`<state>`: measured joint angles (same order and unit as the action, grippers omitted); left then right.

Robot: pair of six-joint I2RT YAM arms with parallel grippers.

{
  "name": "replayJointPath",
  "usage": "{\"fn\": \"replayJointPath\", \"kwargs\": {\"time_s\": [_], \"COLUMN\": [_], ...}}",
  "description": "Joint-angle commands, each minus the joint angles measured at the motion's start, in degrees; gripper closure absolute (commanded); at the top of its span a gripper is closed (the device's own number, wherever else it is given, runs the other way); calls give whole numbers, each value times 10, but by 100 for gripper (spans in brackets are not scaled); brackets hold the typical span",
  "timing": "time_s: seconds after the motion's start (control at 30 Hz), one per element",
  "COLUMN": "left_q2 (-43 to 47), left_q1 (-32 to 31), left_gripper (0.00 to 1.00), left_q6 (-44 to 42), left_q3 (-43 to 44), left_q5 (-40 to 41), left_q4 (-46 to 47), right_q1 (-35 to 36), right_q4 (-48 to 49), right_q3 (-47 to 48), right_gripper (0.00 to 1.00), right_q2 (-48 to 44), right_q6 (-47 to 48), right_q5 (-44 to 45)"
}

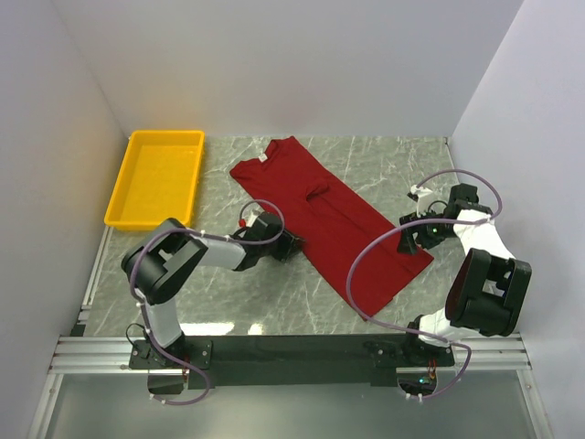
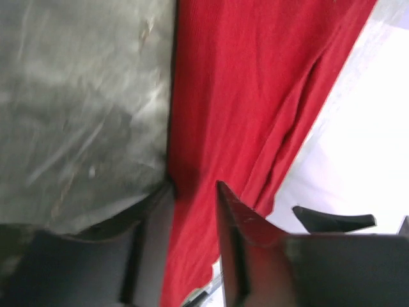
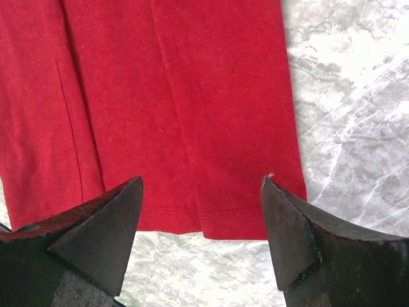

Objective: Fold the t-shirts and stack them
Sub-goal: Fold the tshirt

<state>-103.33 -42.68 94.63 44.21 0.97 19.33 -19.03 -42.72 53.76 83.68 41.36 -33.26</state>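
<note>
1. Well, one grey marble table (image 1: 366, 155) holds everything.
2. One dark red t-shirt (image 1: 320, 210) lies slanted across the middle.
3. One yellow tray (image 1: 117, 192) sits far left.
4. Two grippers: the left gripper (image 1: 291, 245) is part open around the shirt's side edge, and the right gripper (image 1: 407, 240) is wide open over its hem.
5. One white label (image 1: 262, 158) at the neck, too small to read.

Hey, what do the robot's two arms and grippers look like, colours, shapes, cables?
The left arm and right arm share one look: bulky black joints joined by white links. A thin purplish-grey cable loops along each. The left gripper and right gripper are black, with matte wedge-shaped fingers tapering to points.
</note>
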Motion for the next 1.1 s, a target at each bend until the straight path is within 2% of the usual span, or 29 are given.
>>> {"fn": "replayJointPath", "kwargs": {"time_s": [0.0, 0.07, 0.17, 0.2, 0.23, 0.33, 0.43, 0.7, 0.8, 0.87, 0.9, 0.93, 1.03, 1.07], "left_q2": [-38, -47, -62, -65, -67, -59, -36, 34, 36, 37, 40, 45, 84, 108], "left_q1": [9, 12, 22, 26, 29, 42, 54, 111, 130, 138, 148, 153, 170, 171], "left_gripper": [63, 64, 72, 75, 84, 93, 97, 98, 96, 91, 86, 74, 55, 52], "left_q6": [-49, -53, -72, -82, -87, -100, -123, -208, -261, -294, -303, -313, -349, -369], "left_q3": [15, 22, 36, 40, 40, 32, 12, -73, -76, -76, -77, -77, -71, -65], "left_q5": [11, 7, -4, -5, -5, -15, -19, -54, -75, -80, -81, -80, -84, -84], "left_q4": [-70, -66, -69, -70, -70, -76, -94, -126, -153, -178, -183, -186, -192, -220], "right_q1": [-2, -2, -2, -2, -2, -2, -1, 7, 22, 40, 48, 54, 96, 116], "right_q4": [15, 17, 17, 17, 18, 15, 15, 22, 26, 27, 27, 29, 33, 36], "right_q3": [-6, -8, -8, -9, -8, -6, -3, -1, 2, 4, 6, 8, 13, 13], "right_gripper": [20, 20, 20, 20, 20, 20, 20, 20, 20, 20, 20, 20, 20, 20], "right_q2": [-30, -32, -35, -36, -37, -37, -37, -26, -19, -13, -11, -9, -2, 3], "right_q6": [-9, -11, -14, -15, -16, -18, -22, -27, -34, -40, -44, -50, -59, -59], "right_q5": [-15, -15, -15, -15, -15, -15, -15, -15, -14, -16, -17, -19, -18, -17]}}
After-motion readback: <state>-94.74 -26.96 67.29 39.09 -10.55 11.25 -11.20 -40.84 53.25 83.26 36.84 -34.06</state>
